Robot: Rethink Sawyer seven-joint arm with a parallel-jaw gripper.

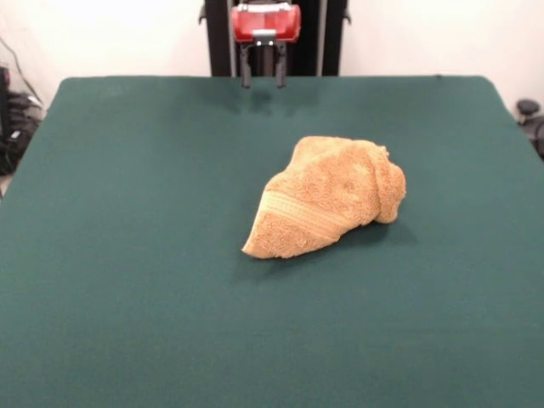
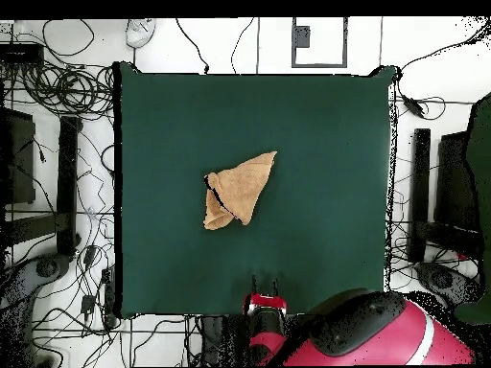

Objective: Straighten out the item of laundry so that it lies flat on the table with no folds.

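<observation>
The tan-orange towel (image 1: 327, 197) lies bunched and folded over on itself a little right of the middle of the dark green table (image 1: 127, 255), with a smooth stripe band showing across its near part. In the overhead view the towel (image 2: 240, 189) is a rough triangle near the table's (image 2: 326, 144) centre. My gripper (image 1: 263, 78) hangs at the table's far edge, well behind the towel, open and empty, its two dark fingers apart. It also shows in the overhead view (image 2: 266, 285) at the table's bottom edge. No care tag shows.
Cables and dark equipment lie on the floor around the table in the overhead view (image 2: 58, 96). The robot's red arm (image 2: 384, 335) lies beyond the table's bottom edge. A black pedestal (image 1: 272, 34) stands behind the gripper.
</observation>
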